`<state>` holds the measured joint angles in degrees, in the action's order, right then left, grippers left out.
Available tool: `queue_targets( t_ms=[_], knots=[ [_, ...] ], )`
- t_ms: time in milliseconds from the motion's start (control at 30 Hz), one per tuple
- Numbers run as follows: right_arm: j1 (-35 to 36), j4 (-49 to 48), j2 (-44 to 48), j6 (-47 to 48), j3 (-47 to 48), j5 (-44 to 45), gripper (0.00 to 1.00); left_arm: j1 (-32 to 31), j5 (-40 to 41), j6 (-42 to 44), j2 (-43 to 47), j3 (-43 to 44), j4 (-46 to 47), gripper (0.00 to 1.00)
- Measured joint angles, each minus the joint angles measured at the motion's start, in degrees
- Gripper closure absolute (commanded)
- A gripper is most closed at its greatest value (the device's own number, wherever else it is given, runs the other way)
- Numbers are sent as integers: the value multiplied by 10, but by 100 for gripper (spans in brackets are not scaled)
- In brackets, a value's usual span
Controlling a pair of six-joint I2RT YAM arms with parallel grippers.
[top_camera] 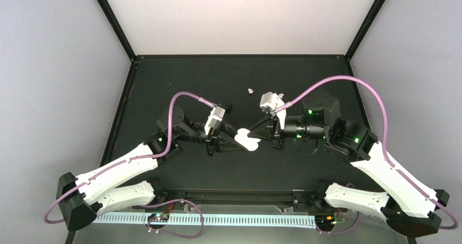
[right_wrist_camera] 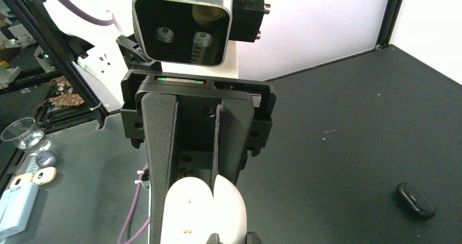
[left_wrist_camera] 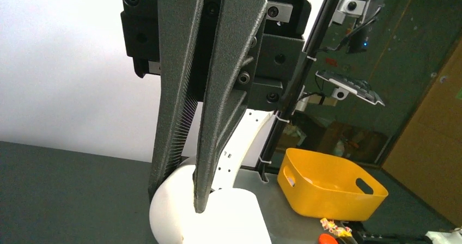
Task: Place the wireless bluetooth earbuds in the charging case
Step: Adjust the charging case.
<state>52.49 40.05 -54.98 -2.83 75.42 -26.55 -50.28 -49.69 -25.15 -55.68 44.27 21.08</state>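
Observation:
The white charging case (top_camera: 247, 139) hangs open above the table's middle, held between both grippers. My left gripper (top_camera: 235, 140) is shut on one half; its fingers (right_wrist_camera: 159, 146) show straddling the case (right_wrist_camera: 190, 211) in the right wrist view. My right gripper (top_camera: 260, 136) is shut on the other half, with its tips (right_wrist_camera: 233, 238) at the bottom edge of the right wrist view and its fingers (left_wrist_camera: 210, 146) pinching the case (left_wrist_camera: 174, 211) in the left wrist view. A white earbud (top_camera: 250, 90) lies on the table farther back. A black oval object lies near it (top_camera: 225, 106).
The black table (top_camera: 163, 80) is bounded by a black frame and white walls. Off the table, a yellow bin (left_wrist_camera: 327, 187) shows in the left wrist view. A glass bowl (right_wrist_camera: 22, 135) and a pale blue box (right_wrist_camera: 16, 208) show in the right wrist view.

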Motion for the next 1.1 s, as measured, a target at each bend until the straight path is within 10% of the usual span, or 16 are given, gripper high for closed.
queue_targets(
  t_ms=[167,300,700,1100],
  knots=[
    [7,-13,14,2,-3,18,99,0,7,-4,-5,4,4,25],
    [9,-34,38,8,-8,29,99,0,14,-9,-7,4,3,8],
    [79,-84,72,77,-24,147,99,0,54,-59,-21,-6,70,9],
    [124,-90,50,116,-35,228,99,0,84,-46,-21,-6,88,40]
  ],
)
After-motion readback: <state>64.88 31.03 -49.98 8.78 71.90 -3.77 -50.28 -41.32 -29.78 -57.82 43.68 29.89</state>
